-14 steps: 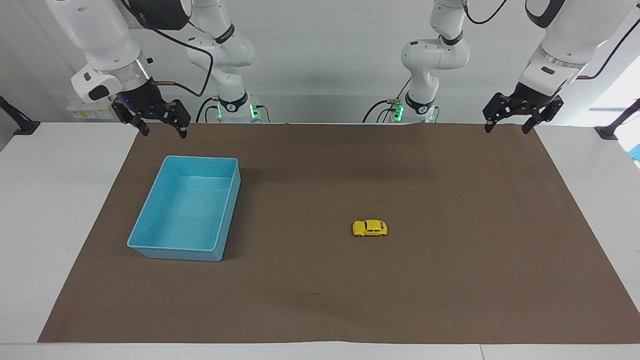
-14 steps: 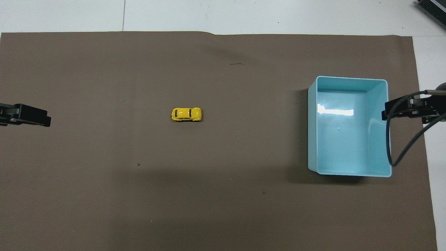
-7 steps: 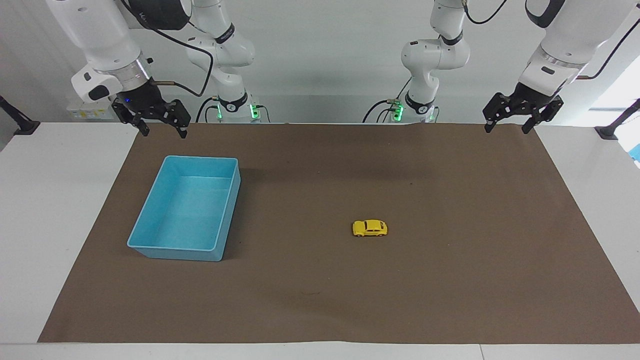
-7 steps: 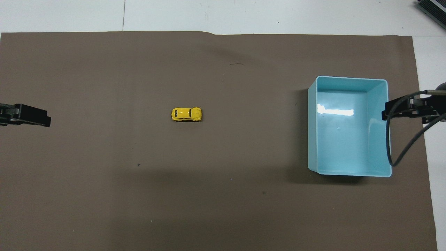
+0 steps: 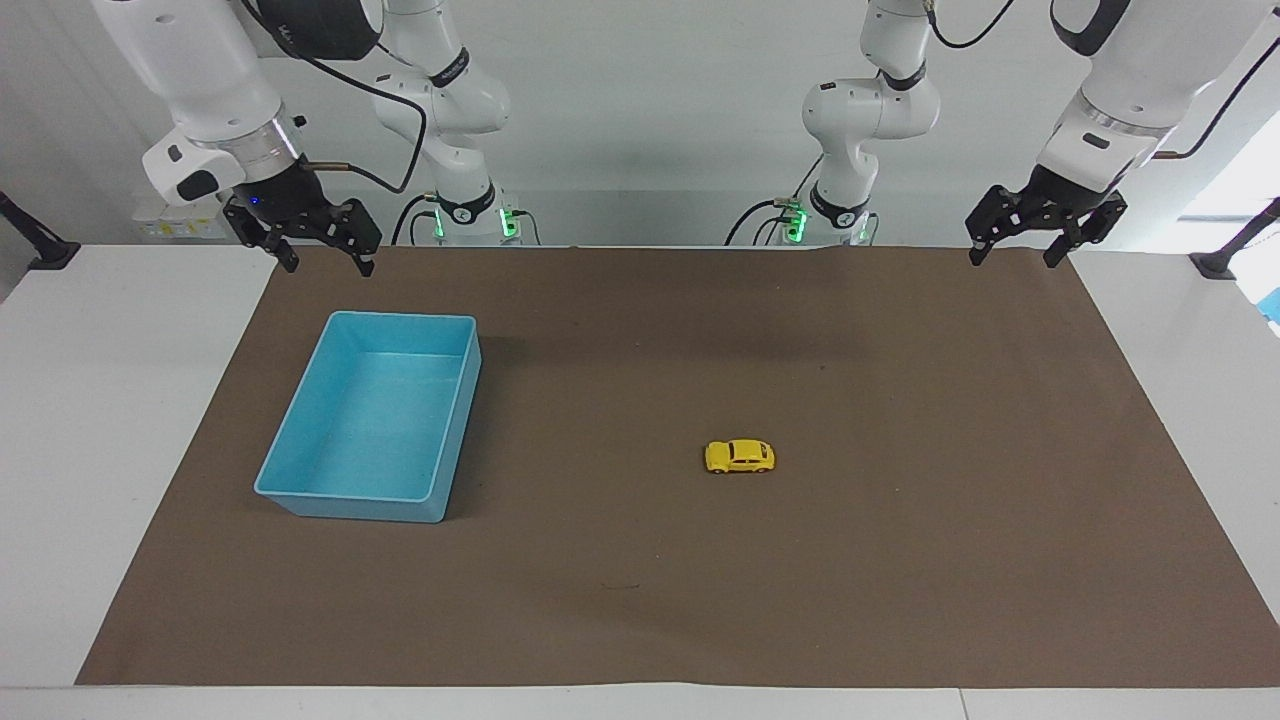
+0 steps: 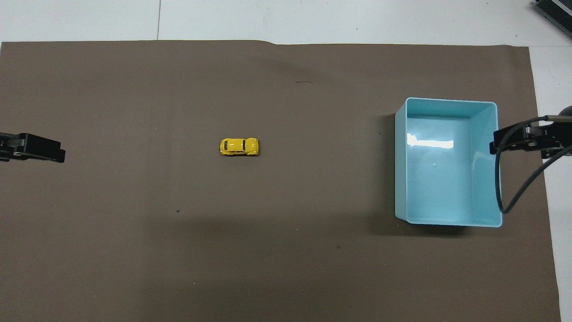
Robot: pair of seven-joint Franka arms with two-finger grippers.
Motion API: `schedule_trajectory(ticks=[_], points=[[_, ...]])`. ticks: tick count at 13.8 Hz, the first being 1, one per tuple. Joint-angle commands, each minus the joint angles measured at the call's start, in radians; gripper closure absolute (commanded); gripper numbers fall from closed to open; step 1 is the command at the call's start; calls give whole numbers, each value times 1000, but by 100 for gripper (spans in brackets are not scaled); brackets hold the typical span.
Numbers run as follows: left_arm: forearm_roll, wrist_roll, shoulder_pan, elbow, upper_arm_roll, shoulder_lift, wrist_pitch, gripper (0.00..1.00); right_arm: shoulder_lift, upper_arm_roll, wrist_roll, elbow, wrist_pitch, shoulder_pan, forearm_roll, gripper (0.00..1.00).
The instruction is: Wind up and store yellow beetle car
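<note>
The yellow beetle car stands on its wheels alone on the brown mat, about midway along the table. An empty blue bin sits toward the right arm's end. My right gripper hangs open in the air midway between the mat's front and back edges, high above the bin's right side, holding nothing. Over the mat at the left arm's end, my left gripper also hangs open and empty. Both are well away from the car.
A brown mat covers most of the white table. In the overhead view a black cable from the right arm loops over the bin's rim. The arm bases stand at the table's edge by the robots.
</note>
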Motion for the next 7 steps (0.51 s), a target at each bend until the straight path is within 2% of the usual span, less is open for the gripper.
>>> schedule_trajectory(ticks=[1, 7], points=[[3, 6, 6, -15, -1, -19, -6, 0, -10, 9, 15, -17, 13, -11, 15, 0], [3, -3, 6, -15, -1, -19, -6, 0, -10, 9, 15, -17, 13, -11, 15, 0]])
